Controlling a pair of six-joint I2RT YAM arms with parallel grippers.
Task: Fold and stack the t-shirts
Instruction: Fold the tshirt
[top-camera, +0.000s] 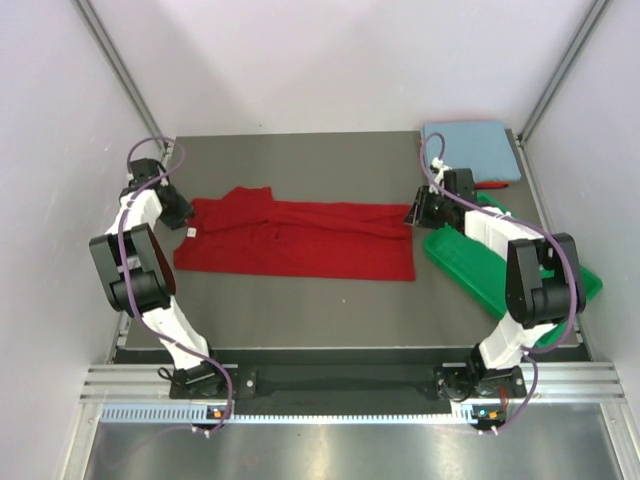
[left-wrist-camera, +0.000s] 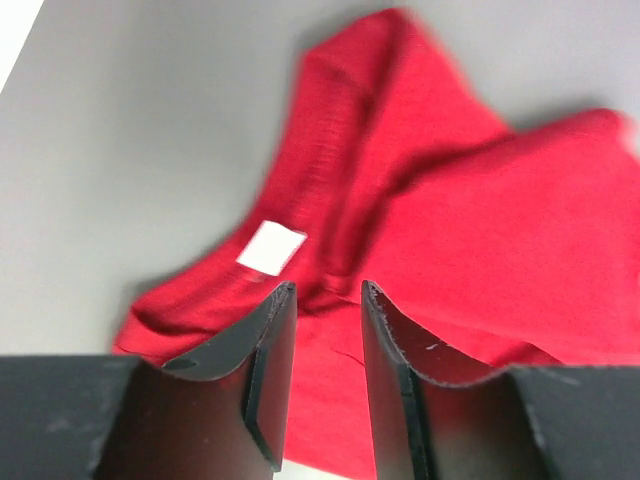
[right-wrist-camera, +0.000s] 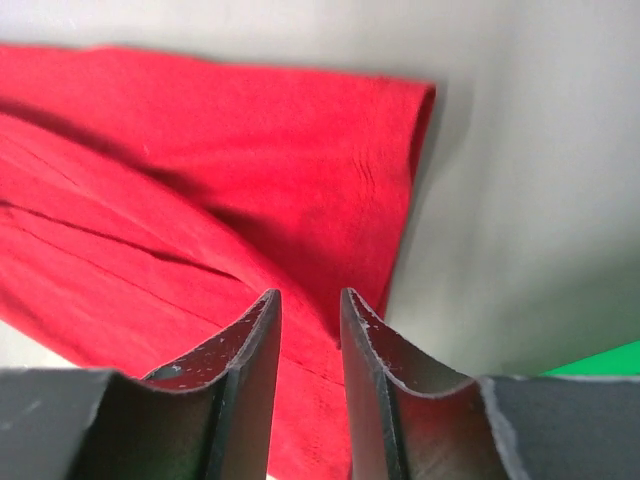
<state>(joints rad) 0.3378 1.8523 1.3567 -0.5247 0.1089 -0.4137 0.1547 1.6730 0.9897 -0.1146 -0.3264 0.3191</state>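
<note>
Jaws apart: one red t-shirt (top-camera: 300, 245), one blue t-shirt (top-camera: 470, 150).

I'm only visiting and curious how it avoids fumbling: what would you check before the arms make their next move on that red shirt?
1. Red t-shirt folded into a long strip on the table: ok.
2. Cloth smooth: bunched near the white label: not ok.
3. Left gripper open, empty, over the label end: ok.
4. Right gripper open, empty, over the other end: ok.
5. Light blue t-shirt folded, apart at the far corner: ok.
6. Green tray clear of the red t-shirt: ok.
</note>
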